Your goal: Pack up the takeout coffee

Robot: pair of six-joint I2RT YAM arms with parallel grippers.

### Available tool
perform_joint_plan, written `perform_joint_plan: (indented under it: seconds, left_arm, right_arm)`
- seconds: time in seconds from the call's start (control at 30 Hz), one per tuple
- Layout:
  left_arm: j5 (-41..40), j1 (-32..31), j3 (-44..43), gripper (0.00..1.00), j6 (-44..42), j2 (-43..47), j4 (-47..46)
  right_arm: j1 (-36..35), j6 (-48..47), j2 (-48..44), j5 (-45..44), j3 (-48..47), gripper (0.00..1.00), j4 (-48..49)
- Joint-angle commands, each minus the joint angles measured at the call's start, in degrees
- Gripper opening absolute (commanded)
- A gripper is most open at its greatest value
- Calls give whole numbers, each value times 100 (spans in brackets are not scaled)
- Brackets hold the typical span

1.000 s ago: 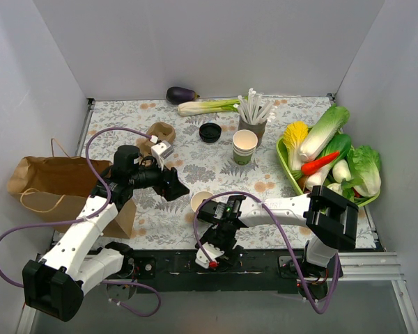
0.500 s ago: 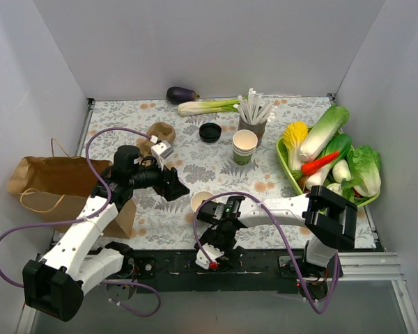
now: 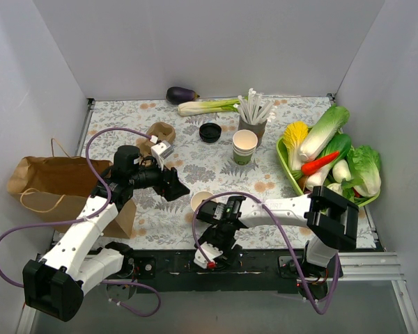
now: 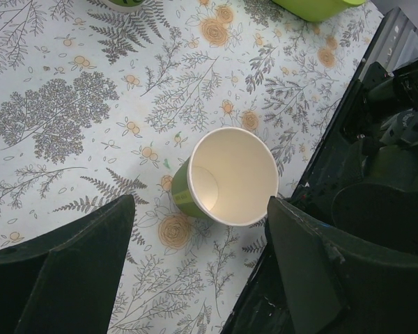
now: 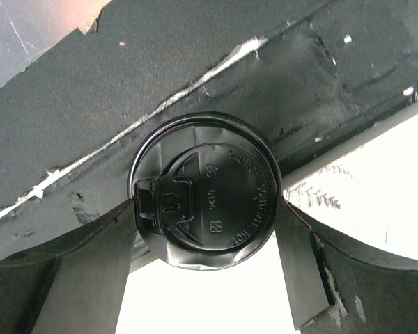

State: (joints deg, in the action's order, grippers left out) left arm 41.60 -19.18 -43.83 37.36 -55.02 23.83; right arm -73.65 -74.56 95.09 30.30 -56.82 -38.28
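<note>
Paper cup (image 3: 200, 200), cream-white above and green below, is seen standing upright and lidless on the flowered table (image 3: 125, 118), low in the centre of the top view. In the left wrist view the same cup (image 4: 226, 177) is framed between the left fingers (image 4: 90, 264), which are held wide apart above it and are not touching it.

A black lid (image 5: 205, 191) fills the middle of the right wrist view; its rim is met on both sides by the right fingers (image 5: 299, 264), which are clamped on it over the dark strip at the bottom edge of the table.

Further up the top view, a second loose black lid (image 3: 210, 132) and a stack of cups (image 3: 244, 146) are set near each other. A brown paper bag (image 3: 56, 184) is laid at the left edge, and a green tray (image 3: 287, 163) of vegetables at the right.
</note>
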Motion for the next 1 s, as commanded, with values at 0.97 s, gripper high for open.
perform_joint_plan:
  seconds: [0.97]
  left_arm:
    - [594,512,-214,87,2486,-834,-757]
  right_arm:
    - [2056,1568,-52,124,-3160,73,-935]
